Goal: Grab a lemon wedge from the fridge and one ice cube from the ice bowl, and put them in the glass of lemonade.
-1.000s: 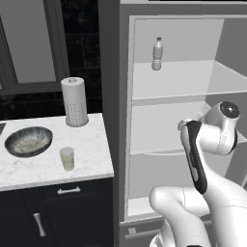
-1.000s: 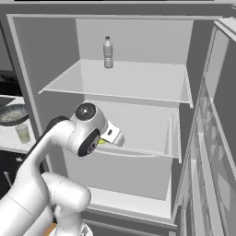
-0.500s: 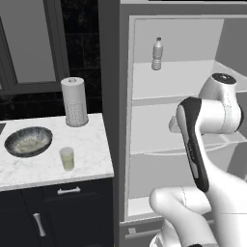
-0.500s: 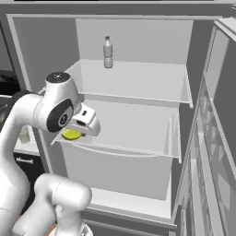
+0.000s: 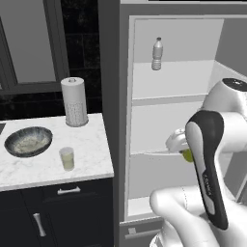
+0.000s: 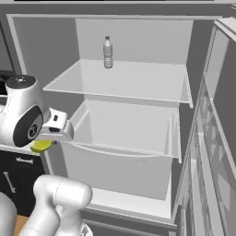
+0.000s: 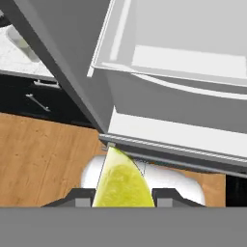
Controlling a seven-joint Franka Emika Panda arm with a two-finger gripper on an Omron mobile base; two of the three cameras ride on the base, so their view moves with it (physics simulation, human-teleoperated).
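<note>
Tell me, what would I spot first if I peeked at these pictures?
Probably the big open fridge, nearly bare, with one little bottle standing on its top shelf. Next, the robot's claw pinching a yellow-green lemon wedge in front of the fridge. On the counter to the left sit the glass of lemonade and the ice bowl.

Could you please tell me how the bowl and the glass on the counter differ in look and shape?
The bowl is wide, shallow and dark grey with a mottled rim; the glass is narrow, upright and clear. The bowl holds pale whitish contents, the glass a pale yellow drink. The bowl sits nearer the left end of the counter, the glass closer to its front edge. Both rest on the same white marbled counter, apart from each other.
</note>
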